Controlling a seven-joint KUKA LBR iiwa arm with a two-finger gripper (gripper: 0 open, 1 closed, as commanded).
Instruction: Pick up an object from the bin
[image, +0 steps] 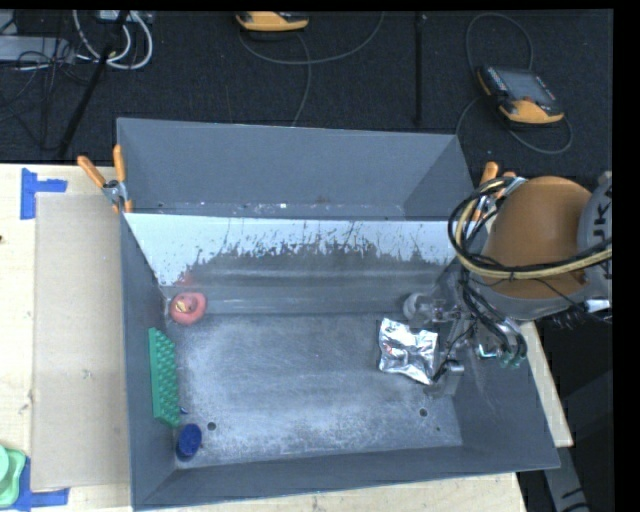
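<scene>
A crumpled piece of silver foil (407, 349) lies on the bin floor at the right. My gripper (449, 350) is low in the bin at the foil's right edge, right up against it, below the orange wrist cover and its cables. Whether it touches or grips the foil is hidden by its own body.
Far to the left, a pink round thing (187, 307) rests at the foot of the back wall. A green flat strip (164, 375) lies along the left wall, with a small blue ball (188, 440) at the front left corner. The arm reaches in over the right rim.
</scene>
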